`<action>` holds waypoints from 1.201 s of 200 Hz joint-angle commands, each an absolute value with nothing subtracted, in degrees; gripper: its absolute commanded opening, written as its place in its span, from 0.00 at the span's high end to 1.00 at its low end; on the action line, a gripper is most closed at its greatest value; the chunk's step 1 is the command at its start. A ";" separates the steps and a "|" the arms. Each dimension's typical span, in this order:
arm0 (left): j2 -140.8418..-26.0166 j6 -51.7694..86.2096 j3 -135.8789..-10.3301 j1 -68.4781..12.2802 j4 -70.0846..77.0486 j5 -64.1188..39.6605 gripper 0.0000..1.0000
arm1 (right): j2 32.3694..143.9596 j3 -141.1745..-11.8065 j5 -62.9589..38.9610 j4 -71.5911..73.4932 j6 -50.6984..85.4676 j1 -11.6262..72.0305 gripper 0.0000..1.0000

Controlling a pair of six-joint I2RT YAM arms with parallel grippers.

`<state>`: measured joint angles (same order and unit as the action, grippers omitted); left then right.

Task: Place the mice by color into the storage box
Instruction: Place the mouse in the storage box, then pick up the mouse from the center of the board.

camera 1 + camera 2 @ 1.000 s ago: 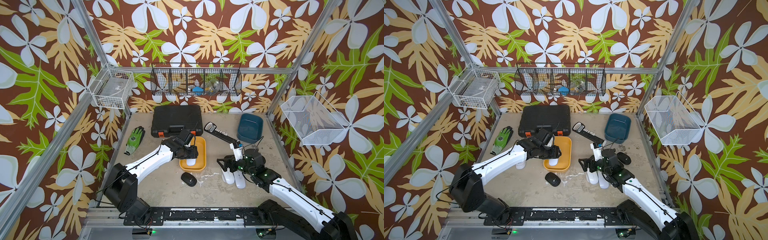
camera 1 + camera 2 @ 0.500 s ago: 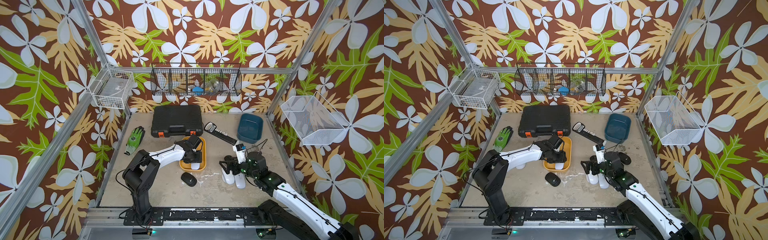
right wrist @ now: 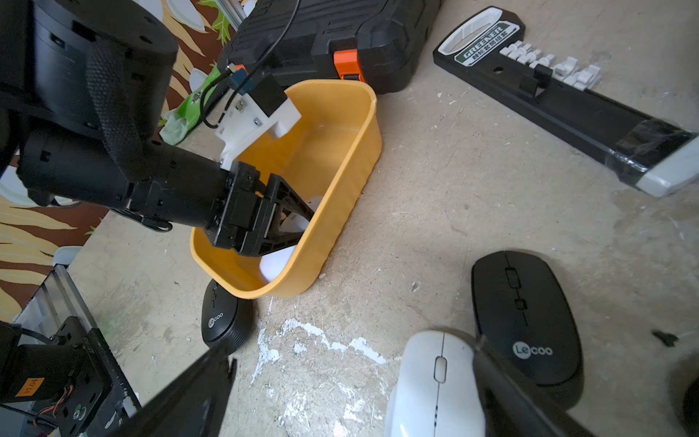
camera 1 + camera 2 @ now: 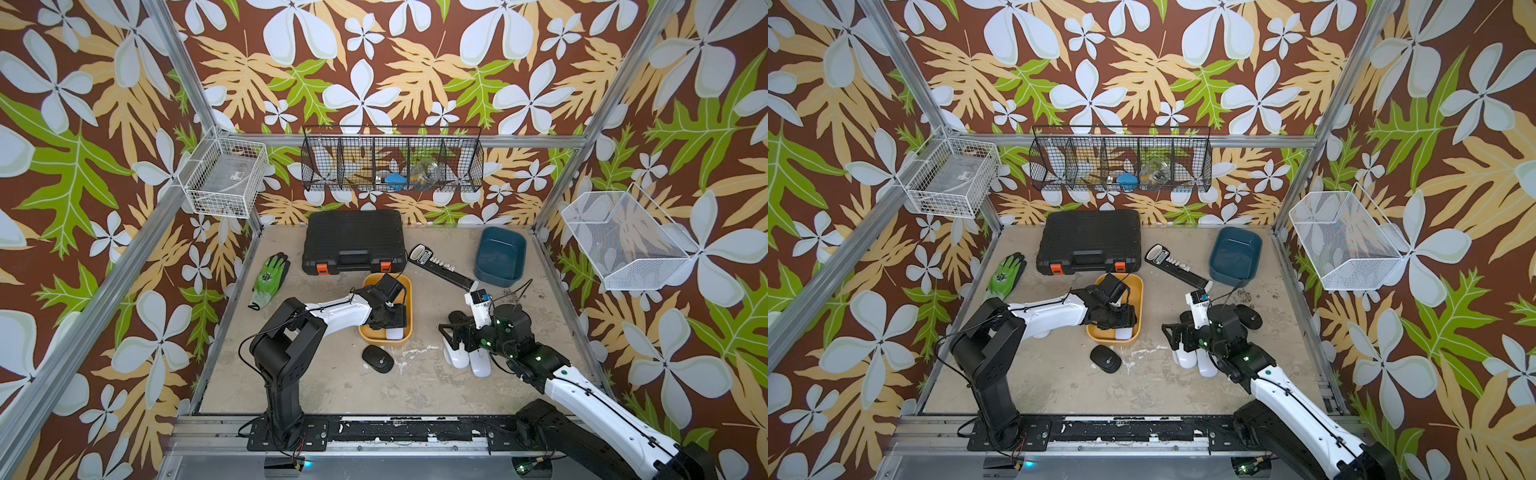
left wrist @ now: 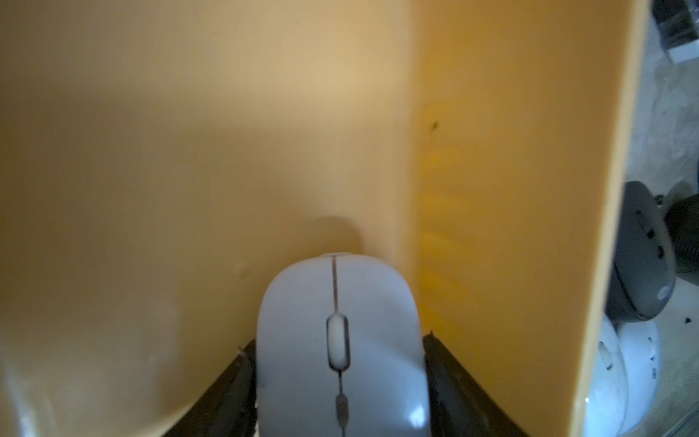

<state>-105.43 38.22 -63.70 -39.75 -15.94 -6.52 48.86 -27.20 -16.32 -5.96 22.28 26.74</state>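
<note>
One white mouse (image 5: 340, 340) is down in the yellow box (image 3: 336, 227), lying flat on its floor close against a long wall. My left gripper (image 4: 392, 326) reaches in over the rim with its fingers (image 5: 446, 378) on either side of the mouse. They sit right at its flanks; whether they pinch it or merely stand beside it I cannot tell from the wrist view. I read the placing this way: tucked against the wall, the mouse leaves the rest of the floor free for the other white ones (the box looks otherwise empty, as far as I can see past the arm).

My right gripper (image 3: 353, 350) hangs low over the desk (image 4: 332, 386) with its fingers spread wide and holding nothing. One finger stands between a white mouse on the desk (image 3: 435, 378) and the black mouse (image 3: 525, 321) just beside it. That wide spread makes sense to me as a set-up to straddle the white one across its width. A second white mouse (image 4: 481, 365) lies against it.

A lone black mouse (image 4: 377, 358) sits on the desk just outside the yellow box's near end. The blue box (image 4: 496, 280) stands empty at the far right of the desk, which I take to be kept for the black ones, none of which is stored yet.
</note>
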 commanded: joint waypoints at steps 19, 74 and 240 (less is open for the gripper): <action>-105.20 39.02 -63.04 -39.93 -17.39 -8.23 0.20 | 49.12 -27.08 -16.31 -4.31 22.50 26.82 0.00; -96.75 38.98 -65.04 -39.97 -22.13 -5.52 0.10 | 49.49 -27.02 -19.37 -2.64 22.76 26.81 0.00; -88.09 17.36 -56.91 -12.09 -40.64 15.48 0.00 | 51.79 -27.07 -22.63 0.00 22.50 26.83 0.00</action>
<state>-87.39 19.84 -57.32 -13.41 -40.71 15.14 52.10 -26.81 -22.37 -1.06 22.50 26.79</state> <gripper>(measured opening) 0.997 0.996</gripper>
